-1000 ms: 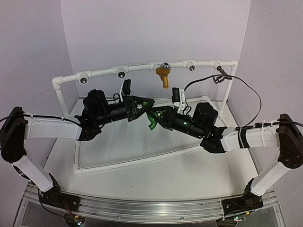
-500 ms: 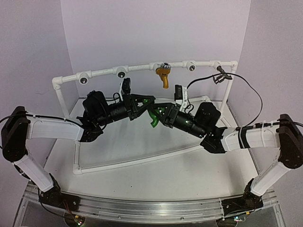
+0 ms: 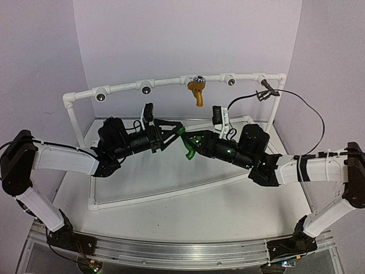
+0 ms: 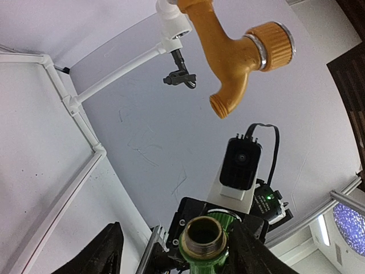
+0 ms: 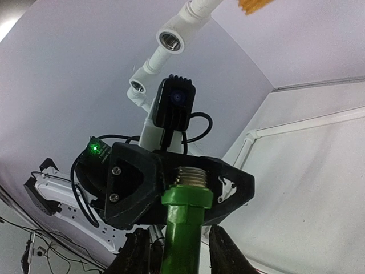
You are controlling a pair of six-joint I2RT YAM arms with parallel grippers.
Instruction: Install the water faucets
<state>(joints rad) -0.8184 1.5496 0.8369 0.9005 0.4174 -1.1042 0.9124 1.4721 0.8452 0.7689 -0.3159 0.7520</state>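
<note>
The green faucet [image 3: 189,144] hangs in mid-air over the white tray, with my right gripper [image 3: 195,141] shut on its body [image 5: 183,231]. Its brass threaded end [image 4: 202,235] points toward my left gripper [image 3: 174,130]. That gripper stands open around the threaded end, one finger [image 4: 108,252] well clear and the other [image 4: 251,251] close beside the faucet. The mustard-yellow faucet [image 3: 197,92] hangs from the white pipe frame [image 3: 122,87], and it also shows in the left wrist view [image 4: 239,54]. In the right wrist view my right fingers [image 5: 136,251] flank the green body.
Round silver-centred sockets [image 3: 101,97] sit along the frame's top bar, two showing in the right wrist view [image 5: 170,40]. A small dark clip-like piece hangs at the frame's right end. A white tray [image 3: 142,177] lies below both arms.
My left gripper has gone from shut to open, letting go of the green faucet's threaded end. The right gripper still holds the faucet and has shifted slightly right.
</note>
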